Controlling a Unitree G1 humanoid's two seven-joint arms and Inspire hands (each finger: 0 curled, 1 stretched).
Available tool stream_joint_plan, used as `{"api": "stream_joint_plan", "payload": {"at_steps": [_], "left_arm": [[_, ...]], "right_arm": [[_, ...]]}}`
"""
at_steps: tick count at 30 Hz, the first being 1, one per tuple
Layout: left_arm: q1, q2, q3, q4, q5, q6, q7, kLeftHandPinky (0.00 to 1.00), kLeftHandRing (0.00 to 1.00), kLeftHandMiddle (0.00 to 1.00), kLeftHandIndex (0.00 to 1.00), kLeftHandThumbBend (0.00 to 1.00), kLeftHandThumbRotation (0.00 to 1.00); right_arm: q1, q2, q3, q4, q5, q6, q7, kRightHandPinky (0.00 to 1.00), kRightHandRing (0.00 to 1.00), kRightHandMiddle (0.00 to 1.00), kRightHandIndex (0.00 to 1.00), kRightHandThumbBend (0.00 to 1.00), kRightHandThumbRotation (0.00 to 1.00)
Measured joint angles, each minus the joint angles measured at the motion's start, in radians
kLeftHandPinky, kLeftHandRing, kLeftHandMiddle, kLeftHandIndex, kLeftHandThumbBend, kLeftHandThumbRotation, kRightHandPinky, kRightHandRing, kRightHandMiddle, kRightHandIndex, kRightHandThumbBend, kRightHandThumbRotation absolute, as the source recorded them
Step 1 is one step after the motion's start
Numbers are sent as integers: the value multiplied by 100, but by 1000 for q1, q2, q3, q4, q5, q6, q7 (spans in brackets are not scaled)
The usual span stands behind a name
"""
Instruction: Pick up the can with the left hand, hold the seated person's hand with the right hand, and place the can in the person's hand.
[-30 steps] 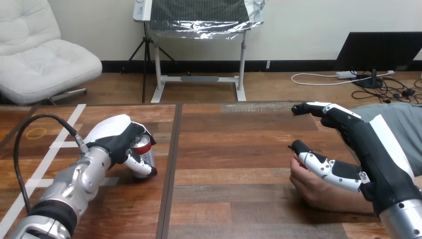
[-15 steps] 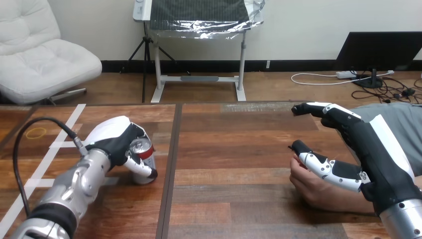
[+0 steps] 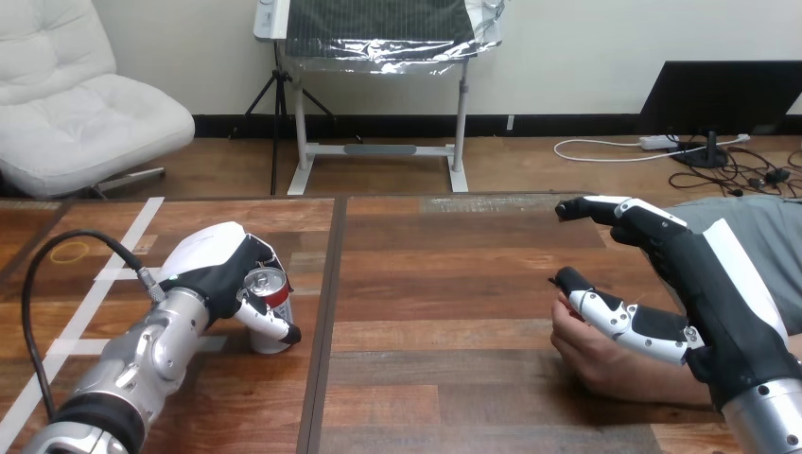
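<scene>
Left hand: we are clenching our left hand (image 3: 216, 263) round the red and silver metal can (image 3: 273, 294), its fingers (image 3: 267, 255) curling behind the can and its thumb crossing the front.
Can: it is standing upright on the brown wooden surface (image 3: 435, 284) at our left, just beside the dark seam (image 3: 322, 322) between the boards.
Right hand: we are holding our right hand (image 3: 705, 284) over the person's hand (image 3: 591, 355), its fingers reaching out straight, released and grasping nothing, while its thumb is held in the air above the person's hand.
Person's hand: it is resting on the surface at our right, well apart from the can.
</scene>
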State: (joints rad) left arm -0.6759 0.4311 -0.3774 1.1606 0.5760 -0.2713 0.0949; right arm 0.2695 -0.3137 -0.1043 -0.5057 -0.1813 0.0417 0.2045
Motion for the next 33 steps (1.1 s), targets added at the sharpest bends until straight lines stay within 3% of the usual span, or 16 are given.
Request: {"api": "stream_joint_plan", "payload": {"at_steps": [33], "left_arm": [[5, 0, -2, -1, 20, -1, 31, 37, 43, 49, 50, 70, 0]], "right_arm": [[0, 0, 0, 0, 1, 2, 0, 89, 88, 84, 75, 48, 0]]}}
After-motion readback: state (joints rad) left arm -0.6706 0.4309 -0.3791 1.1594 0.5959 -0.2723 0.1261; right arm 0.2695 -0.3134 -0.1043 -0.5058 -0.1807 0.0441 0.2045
